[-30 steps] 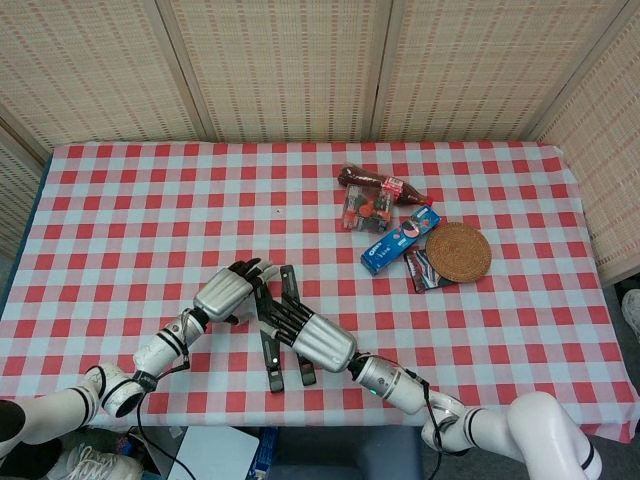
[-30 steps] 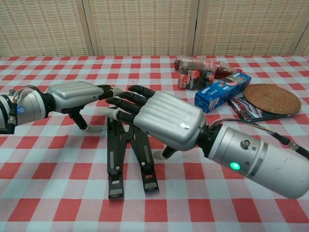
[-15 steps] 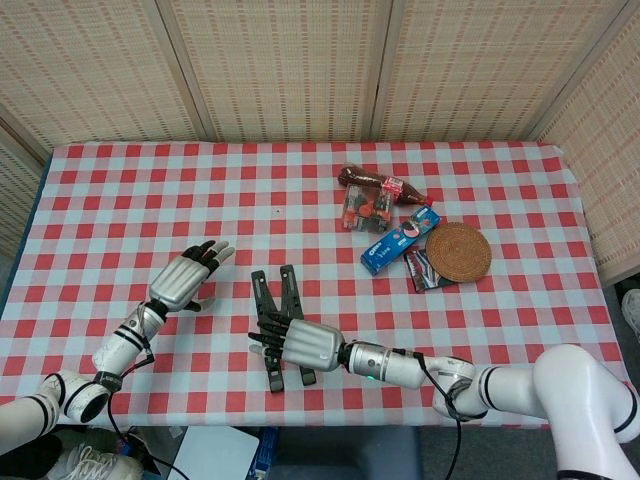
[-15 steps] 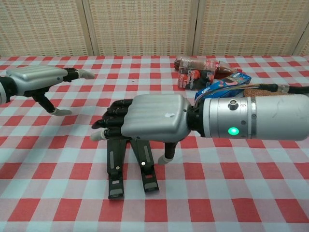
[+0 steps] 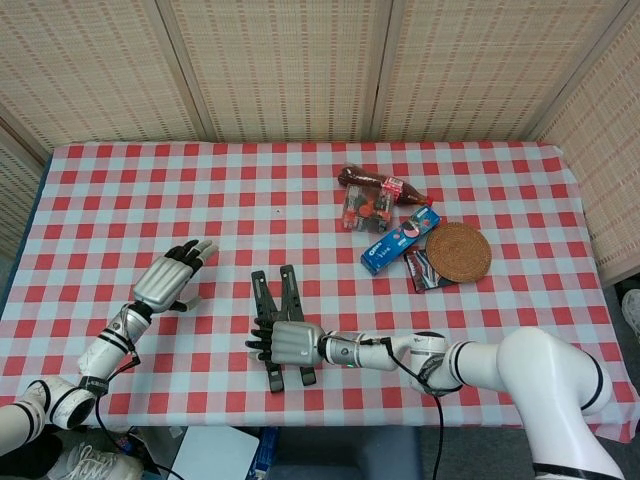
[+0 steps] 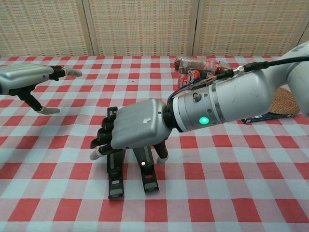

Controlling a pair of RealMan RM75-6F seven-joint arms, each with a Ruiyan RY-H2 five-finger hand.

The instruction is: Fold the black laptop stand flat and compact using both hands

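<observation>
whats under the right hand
The black laptop stand lies on the table under the right hand. Its two bars show at both ends; the middle is covered.

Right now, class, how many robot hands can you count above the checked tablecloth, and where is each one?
2. The left hand hovers open near the table's left side, apart from the black laptop stand. The right hand lies over the stand's middle, fingers curled on it.

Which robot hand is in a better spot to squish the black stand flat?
Probably the right hand: it rests over the black laptop stand. The left hand hovers off to the side, open, touching nothing.
</observation>
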